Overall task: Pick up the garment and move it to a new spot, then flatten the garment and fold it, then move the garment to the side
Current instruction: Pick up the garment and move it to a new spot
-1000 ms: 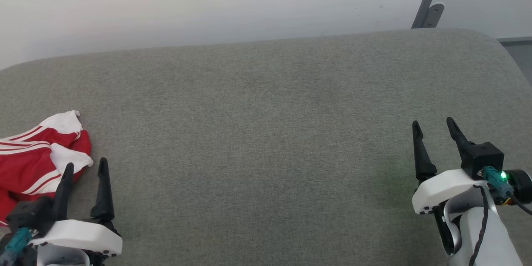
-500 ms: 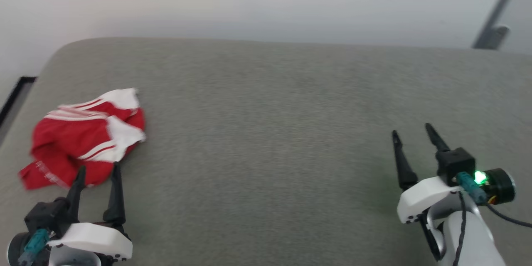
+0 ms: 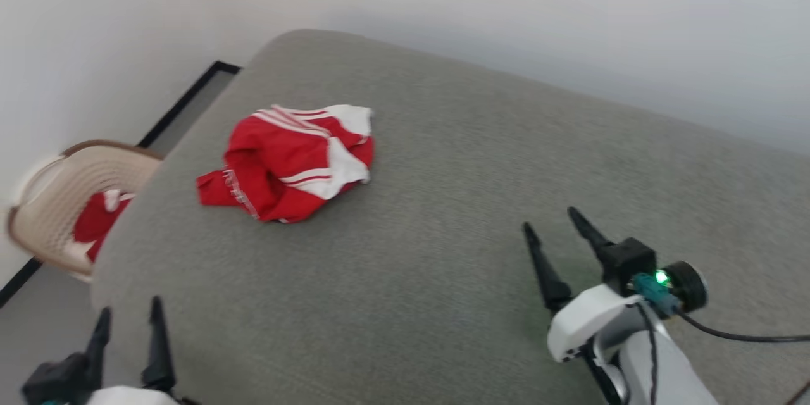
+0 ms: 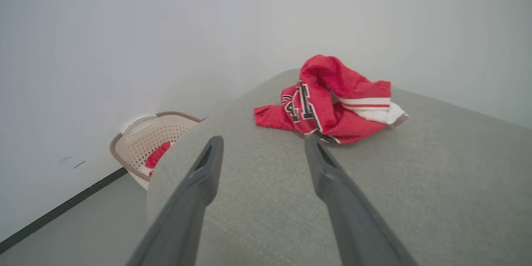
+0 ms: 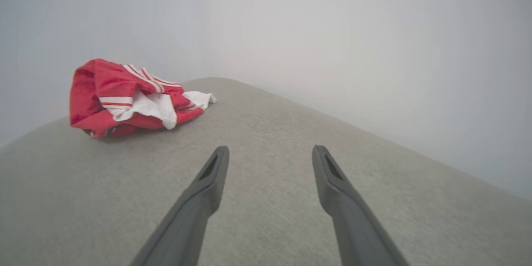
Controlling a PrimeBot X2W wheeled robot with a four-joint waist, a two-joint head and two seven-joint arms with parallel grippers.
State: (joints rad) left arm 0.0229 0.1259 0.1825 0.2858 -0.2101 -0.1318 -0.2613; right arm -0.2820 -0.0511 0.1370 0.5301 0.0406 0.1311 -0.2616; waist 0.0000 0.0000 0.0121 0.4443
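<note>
The garment [image 3: 288, 161] is a crumpled red jersey with white sleeves and striped trim, lying near the left end of the grey cushioned surface [image 3: 443, 253]. In the left wrist view the garment [image 4: 332, 99] shows dark white-outlined lettering, just beyond my open fingers. My left gripper [image 3: 126, 319] hangs open at the lower left, over the surface's near-left corner, well short of the cloth. My right gripper [image 3: 549, 218] stands open and empty at the lower right. From the right wrist, the garment [image 5: 129, 99] lies far off to the upper left.
A beige perforated laundry basket [image 3: 47, 202] holding red cloth stands on the floor left of the surface; the left wrist view shows the basket [image 4: 145, 141] too. A white wall runs behind, with a dark baseboard [image 3: 183, 101]. A black cable [image 3: 740, 335] trails from my right wrist.
The head camera has swung left, so the whole picture shifted right and the basket came into view. Both grippers stay open, and the garment lies as before.
</note>
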